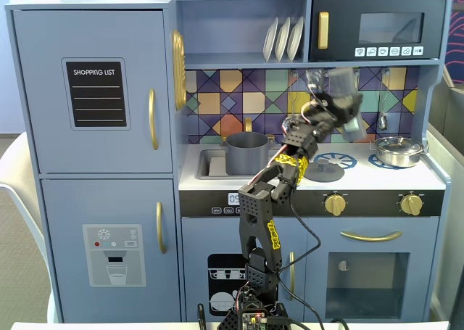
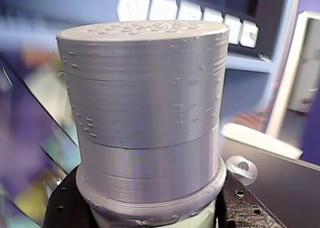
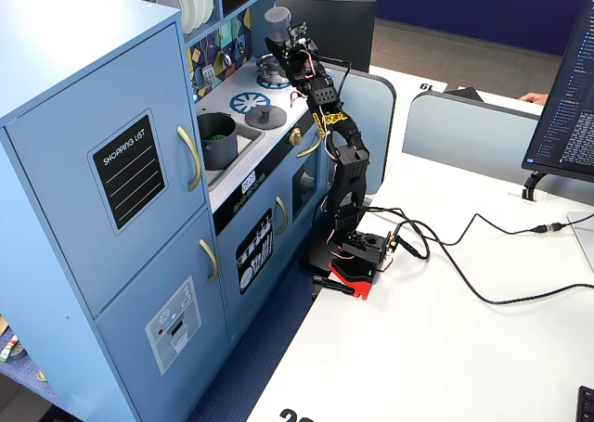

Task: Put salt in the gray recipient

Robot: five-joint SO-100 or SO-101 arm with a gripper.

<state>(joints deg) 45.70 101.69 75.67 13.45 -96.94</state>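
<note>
Filling the wrist view, the salt [image 2: 145, 118] stood upright, cap uppermost, pinched in the gripper [image 3: 281, 34] high above the stove, well right of the gray recipient [image 1: 247, 151], its label hidden and its outline sharp.

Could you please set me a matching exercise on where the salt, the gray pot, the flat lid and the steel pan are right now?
Things:
1. salt
2. gray pot
3. flat lid
4. steel pan

Places:
A. on the right burner
B. in the sink
C. held up in the tool
D. on the left burner

Pairs: 1-C, 2-B, 3-D, 4-A
</note>
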